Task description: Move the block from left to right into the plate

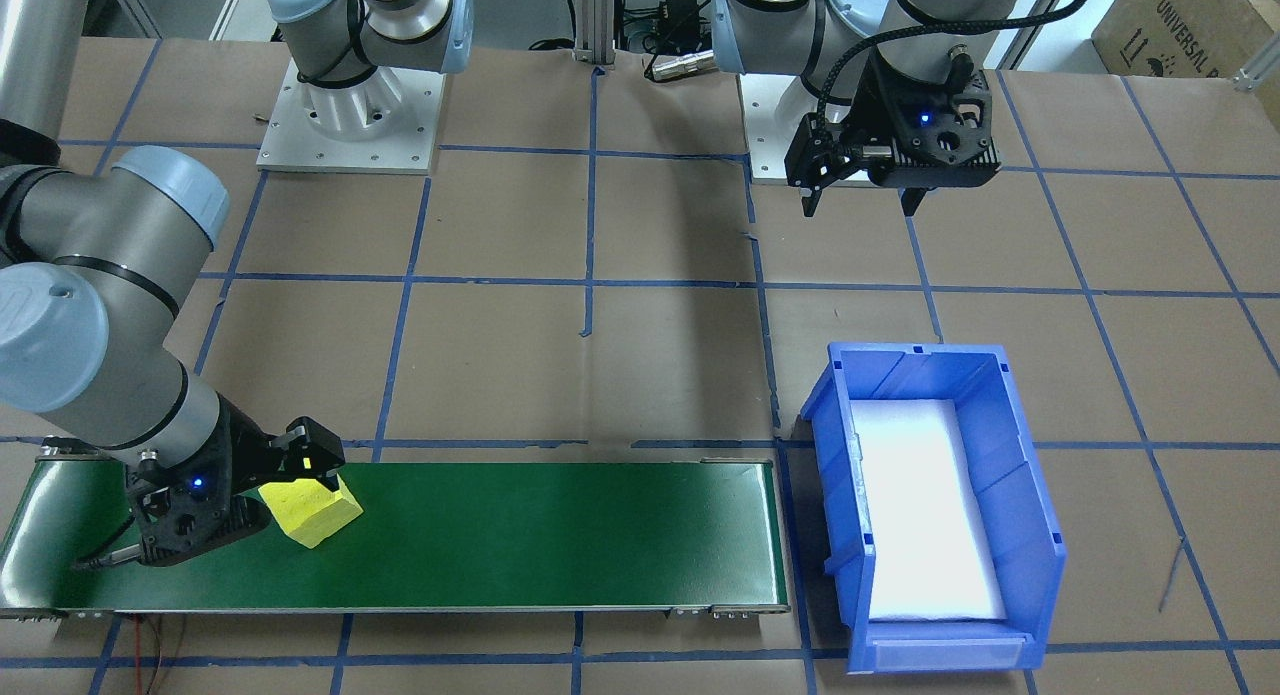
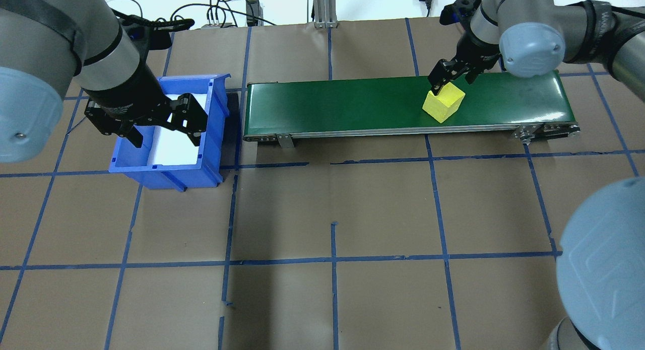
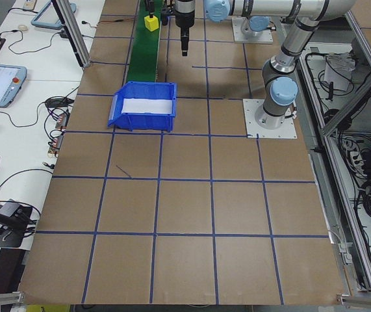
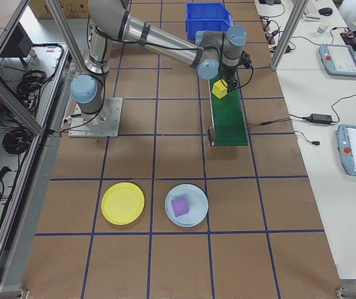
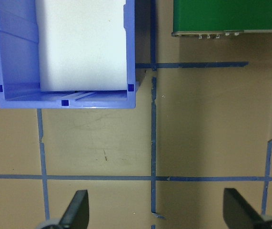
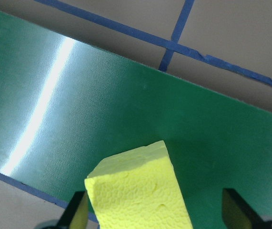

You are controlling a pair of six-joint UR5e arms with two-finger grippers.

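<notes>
The yellow block [image 1: 312, 512] [image 2: 443, 103] rests on the green conveyor belt [image 1: 560, 535], near its middle, a little towards the end on my right. My right gripper [image 2: 451, 80] [image 6: 157, 214] is lowered over it and open. The block [image 6: 140, 191] lies between the fingers, close to one finger [image 6: 78, 212] and well apart from the other. My left gripper [image 2: 164, 133] [image 5: 157, 214] hangs open and empty above the table, beside the blue bin [image 5: 64, 98]. The yellow plate [image 4: 123, 204] lies empty on the table far from the belt and shows only in the exterior right view.
The blue bin [image 1: 835, 475], lined with white foam, stands off the belt's other end. A light blue plate [image 4: 196, 193] holding a purple block [image 4: 179, 206] lies beside the yellow plate. Side desks carry tablets and cables.
</notes>
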